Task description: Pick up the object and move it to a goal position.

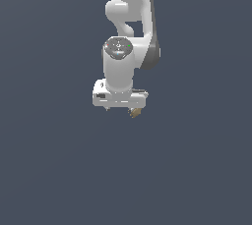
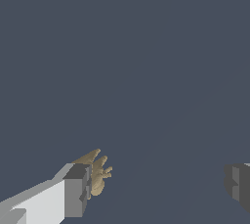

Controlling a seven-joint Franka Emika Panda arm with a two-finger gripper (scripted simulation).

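Plain slate-grey floor runs everywhere, bare of any marker. Over it the arm (image 1: 129, 47) hangs with its gripper (image 2: 158, 184) spread wide and holding nothing. The object (image 2: 96, 173) lies against one finger (image 2: 77, 191), far from the other, so the grasp looks off-centre.

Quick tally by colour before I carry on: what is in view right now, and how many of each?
Tan-brown: 1, the object, right beside one gripper finger, with the jaws wide apart
White: 1, the robot arm with its gripper
Total: 2
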